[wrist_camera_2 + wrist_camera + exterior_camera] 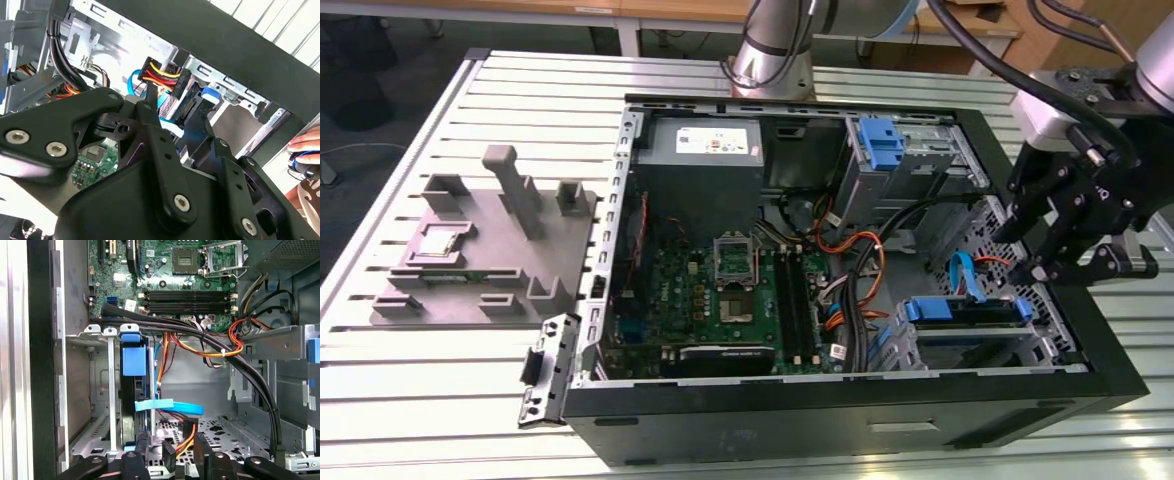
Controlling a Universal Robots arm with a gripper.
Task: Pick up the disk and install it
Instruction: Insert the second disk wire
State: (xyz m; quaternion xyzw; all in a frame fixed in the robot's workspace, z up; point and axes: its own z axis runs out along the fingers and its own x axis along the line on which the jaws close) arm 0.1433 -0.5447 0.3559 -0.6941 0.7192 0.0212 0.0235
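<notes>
My black gripper (pixel 1067 262) hovered, fingers apart and empty, just above the blue-bracketed black disk (pixel 965 312), which seemed already seated in the open black computer case's (pixel 854 420) near-right bay.
</notes>
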